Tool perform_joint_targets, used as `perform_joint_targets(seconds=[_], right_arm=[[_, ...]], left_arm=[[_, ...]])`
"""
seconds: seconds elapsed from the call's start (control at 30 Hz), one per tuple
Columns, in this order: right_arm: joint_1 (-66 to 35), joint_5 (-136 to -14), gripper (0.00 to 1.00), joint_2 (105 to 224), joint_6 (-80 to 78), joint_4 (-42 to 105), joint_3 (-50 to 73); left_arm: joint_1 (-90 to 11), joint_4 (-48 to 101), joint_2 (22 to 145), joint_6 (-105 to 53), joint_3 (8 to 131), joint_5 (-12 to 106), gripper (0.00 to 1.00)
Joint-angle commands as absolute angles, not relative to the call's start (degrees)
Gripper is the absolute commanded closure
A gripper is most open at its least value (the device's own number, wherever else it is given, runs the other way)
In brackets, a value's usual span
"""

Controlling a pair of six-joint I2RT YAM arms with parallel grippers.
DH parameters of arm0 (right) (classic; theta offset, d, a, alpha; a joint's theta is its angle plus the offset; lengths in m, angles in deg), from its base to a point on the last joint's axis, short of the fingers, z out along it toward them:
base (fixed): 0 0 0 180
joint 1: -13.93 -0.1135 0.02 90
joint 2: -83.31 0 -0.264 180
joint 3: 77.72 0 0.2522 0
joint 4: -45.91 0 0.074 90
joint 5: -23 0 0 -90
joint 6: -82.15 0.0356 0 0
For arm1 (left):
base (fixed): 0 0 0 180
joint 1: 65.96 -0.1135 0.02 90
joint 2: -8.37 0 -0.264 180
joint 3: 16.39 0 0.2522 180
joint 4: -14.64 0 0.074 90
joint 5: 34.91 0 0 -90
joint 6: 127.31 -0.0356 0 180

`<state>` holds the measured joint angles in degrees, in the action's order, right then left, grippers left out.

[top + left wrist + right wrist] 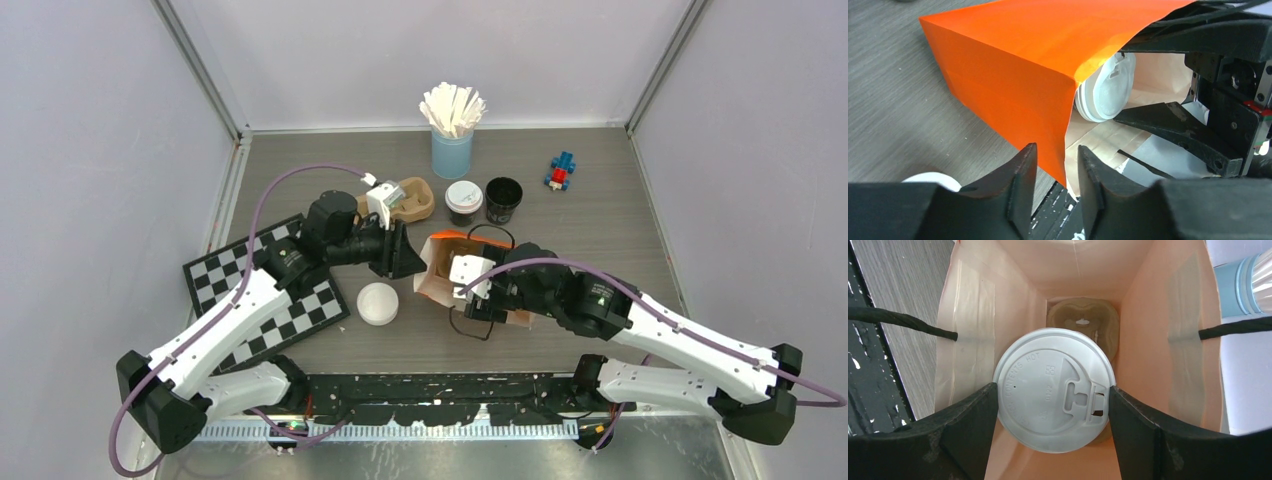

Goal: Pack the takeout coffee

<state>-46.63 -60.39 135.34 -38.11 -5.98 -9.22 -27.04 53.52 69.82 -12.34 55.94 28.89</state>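
we see a grey wood-grain table [600, 230] boxed by pale walls [400, 50]. there are three black cups. the held cup [1048, 365] sits inside the one orange bag [998, 65] at centre, clamped by the right gripper [1053, 392]. a lidded cup [464, 200] and an open cup [503, 200] stand at the bag's 12 o'clock. one loose lid [378, 303] lies at its 9. the left gripper [1055, 155], fingers narrowly apart, straddles the bag's edge.

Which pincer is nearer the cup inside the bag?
Right. The right pincer clasps the cup inside the bag; the left pincer straddles the bag's rim, short of the cup.
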Motion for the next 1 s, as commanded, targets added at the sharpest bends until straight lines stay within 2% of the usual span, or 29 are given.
perform_joint_targets(seconds=[0.0,0.1,0.27,0.63,0.97], right_arm=[[-47.0,-59.6,0.24,136.1,-39.7,-3.3,-7.8],[-47.0,-59.6,0.23,137.1,-40.4,-2.5,-7.1],[-47.0,-60.1,0.24,139.5,-41.8,-0.5,-7.4],[-46.9,-59.6,0.22,142.2,-49.2,8.6,-13.2],[-46.9,-59.2,0.23,140.1,-49.6,13.5,-19.3]], left_arm=[[-26.1,51.7,69.1,-13.4,56.0,27.8,0.71],[-25.7,50.9,68.6,-14.6,55.1,26.9,0.86],[-25.5,50.7,67.8,-16.6,54.4,24.7,1.00],[-25.5,50.4,66.0,-15.6,52.5,23.2,1.00],[-25.5,49.2,63.6,-12.5,49.4,23.2,1.00]])
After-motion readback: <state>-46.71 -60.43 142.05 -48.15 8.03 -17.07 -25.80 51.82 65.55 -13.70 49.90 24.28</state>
